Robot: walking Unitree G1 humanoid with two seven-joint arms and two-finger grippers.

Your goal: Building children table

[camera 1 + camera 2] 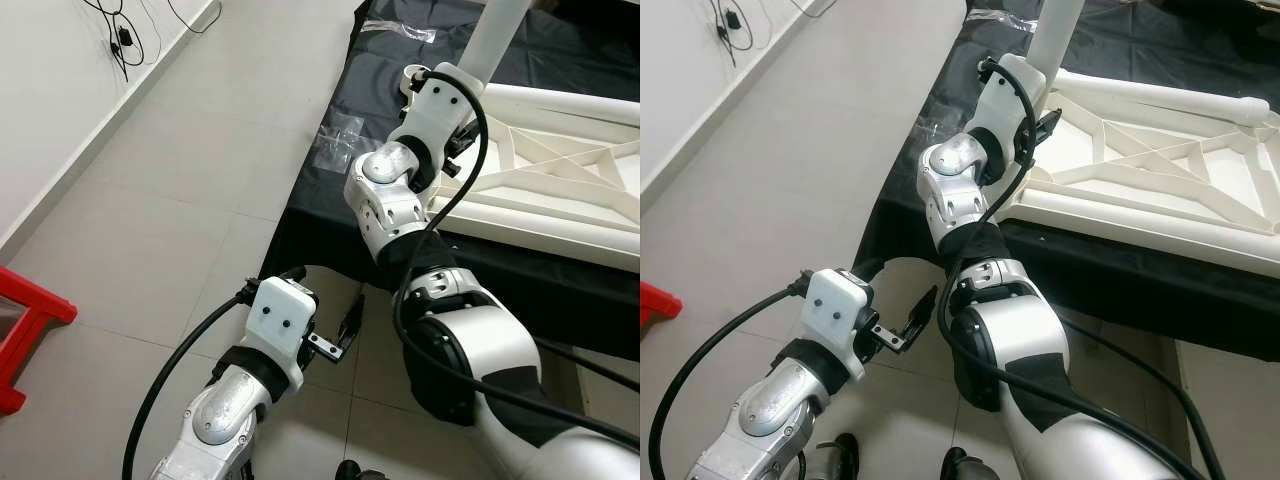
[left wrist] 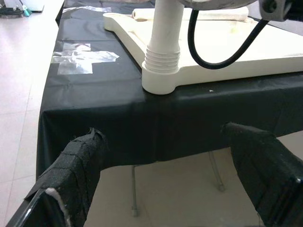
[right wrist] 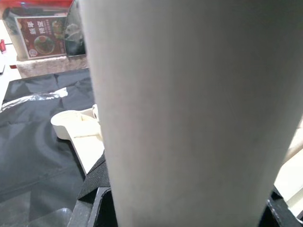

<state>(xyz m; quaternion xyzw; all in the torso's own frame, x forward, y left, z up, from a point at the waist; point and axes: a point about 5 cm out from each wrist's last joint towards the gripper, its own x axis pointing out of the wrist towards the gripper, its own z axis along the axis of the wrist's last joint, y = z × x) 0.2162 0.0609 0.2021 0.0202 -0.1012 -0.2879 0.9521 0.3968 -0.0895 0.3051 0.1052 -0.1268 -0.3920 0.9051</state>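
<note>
A white children's table top [image 1: 540, 190] lies upside down on a table covered with black cloth [image 1: 330, 230]. A white table leg [image 1: 495, 35] stands upright in the corner socket [image 2: 161, 80] of the top. My right gripper [image 1: 992, 68] is shut on the table leg [image 3: 189, 113] just above the socket, with the leg between its black fingers [image 3: 94, 203]. My left gripper [image 1: 350, 320] hangs low in front of the cloth's edge, below the corner. It is open, and nothing sits between its taped fingers [image 2: 71, 175].
Clear tape patches [image 2: 80, 59] lie on the cloth near the corner. Thin metal legs [image 2: 134, 194] show under the cloth. A red stool [image 1: 25, 330] stands on the tiled floor at the left. Cables [image 1: 120, 40] lie by the wall.
</note>
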